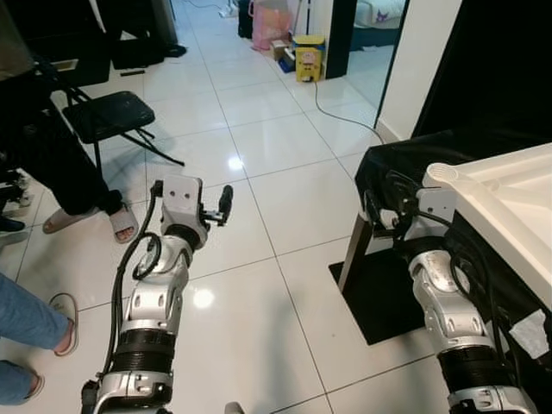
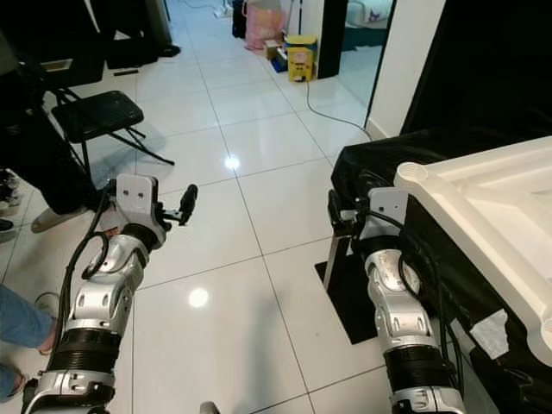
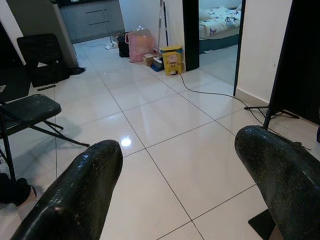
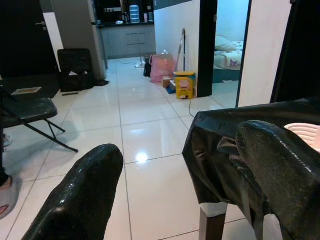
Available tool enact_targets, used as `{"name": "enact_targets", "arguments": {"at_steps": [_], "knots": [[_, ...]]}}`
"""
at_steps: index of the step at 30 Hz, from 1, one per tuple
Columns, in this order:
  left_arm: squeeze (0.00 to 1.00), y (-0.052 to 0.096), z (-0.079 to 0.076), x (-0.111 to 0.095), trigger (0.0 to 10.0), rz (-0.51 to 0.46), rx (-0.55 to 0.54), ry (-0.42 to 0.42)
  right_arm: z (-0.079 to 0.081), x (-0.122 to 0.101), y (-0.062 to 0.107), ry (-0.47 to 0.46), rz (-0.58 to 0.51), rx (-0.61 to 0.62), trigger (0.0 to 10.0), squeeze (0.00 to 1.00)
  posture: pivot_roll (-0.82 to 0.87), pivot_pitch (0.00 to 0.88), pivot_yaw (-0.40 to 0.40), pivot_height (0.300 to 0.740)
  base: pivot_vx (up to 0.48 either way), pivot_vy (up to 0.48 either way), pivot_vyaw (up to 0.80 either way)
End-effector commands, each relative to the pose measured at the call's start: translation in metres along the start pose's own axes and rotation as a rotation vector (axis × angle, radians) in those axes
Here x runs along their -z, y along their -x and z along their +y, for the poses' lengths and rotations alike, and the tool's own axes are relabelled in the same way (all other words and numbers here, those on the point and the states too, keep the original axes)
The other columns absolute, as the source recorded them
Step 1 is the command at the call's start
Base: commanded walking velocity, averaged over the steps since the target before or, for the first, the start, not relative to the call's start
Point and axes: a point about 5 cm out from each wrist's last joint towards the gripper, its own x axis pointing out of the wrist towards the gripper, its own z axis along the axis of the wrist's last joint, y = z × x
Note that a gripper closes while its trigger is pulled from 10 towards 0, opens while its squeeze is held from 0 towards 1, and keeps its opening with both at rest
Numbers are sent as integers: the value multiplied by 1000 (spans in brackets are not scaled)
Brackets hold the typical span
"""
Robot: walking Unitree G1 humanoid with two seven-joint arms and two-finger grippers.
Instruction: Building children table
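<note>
Approaching step, nothing grasped yet: left end effector (image 1: 226, 204) raised over the tiled floor (image 1: 259, 155), fingers spread wide and empty; right end effector (image 2: 333, 210) up at the corner of the black-draped desk (image 2: 405, 155), fingers also apart, empty. One white children table piece (image 2: 483, 207) lies on that desk at 3 o'clock, just beside the right arm. Next move likely calls for turning toward 3 o'clock and reaching for the white rim. Count: one white piece, one folding chair (image 1: 108, 112) at 10 o'clock, one yellow box (image 1: 309, 57) at 12, two people's legs at 9 o'clock
</note>
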Motion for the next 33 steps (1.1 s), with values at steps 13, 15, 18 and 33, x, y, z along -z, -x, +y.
{"name": "enact_targets", "arguments": {"at_steps": [13, 15, 18, 33], "knots": [[0, -5, 1, -15, 10000, -11, -15, 23, -4, -10, -3, 3, -13, 28, 10000, 0, -12, 0, 52, 740, 0, 0, -755], [0, -5, 1, -14, 10000, -5, -9, 25, -4, -10, -3, 4, -10, 28, 10000, 0, -12, 0, 55, 740, 0, 0, -744], [0, -6, 0, -15, 10000, -1, 5, 30, -5, -9, -2, 6, -3, 31, 10000, 0, -14, 0, 61, 740, 0, 0, -742], [0, -7, 0, -18, 10000, -6, 14, 20, -6, -9, -2, 20, 7, 27, 10000, 0, -10, 0, 56, 740, 0, 0, -739]]}}
